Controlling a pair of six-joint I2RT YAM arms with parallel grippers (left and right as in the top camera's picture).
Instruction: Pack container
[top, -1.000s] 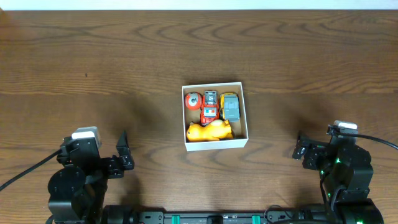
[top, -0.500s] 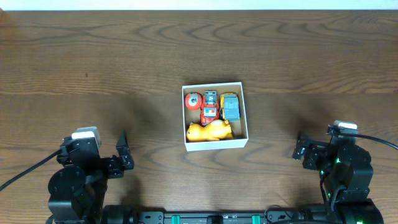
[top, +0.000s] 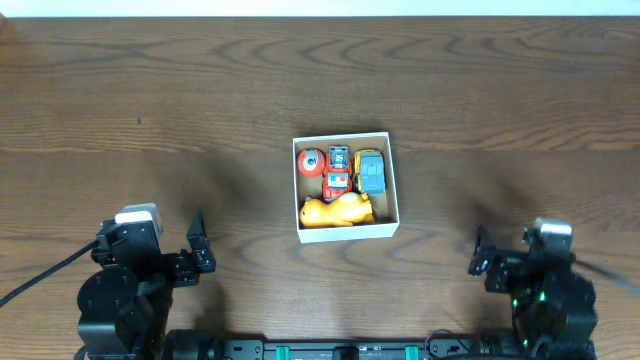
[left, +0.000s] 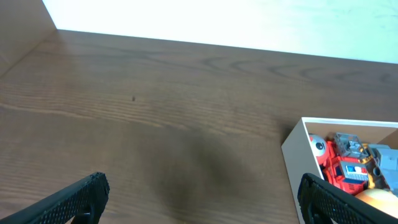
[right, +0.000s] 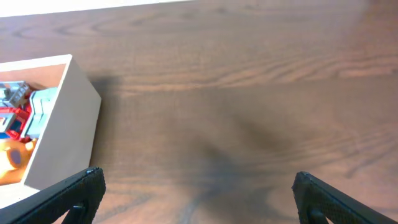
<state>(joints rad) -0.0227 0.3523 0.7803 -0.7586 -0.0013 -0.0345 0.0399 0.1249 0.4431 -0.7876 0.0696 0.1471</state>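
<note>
While both arms sit at the near edge, the container (top: 348, 232) stands mid-table (top: 150, 120), well apart from each; inside, an orange toy (top: 335, 211), a red truck (top: 337, 172) and a grey car (top: 372, 174) pack close; left gripper (left: 202, 190) spread wide, empty; right gripper (right: 199, 183) likewise.

I see a big brown wooden table (top: 150, 100) with wavy grain lines. Past the table's far edge is a bright white strip (top: 320, 7). A tiny dark speck (top: 139, 121) sits on the table's left part. Soft light leaves faint shadows (left: 199, 162) on the table.
</note>
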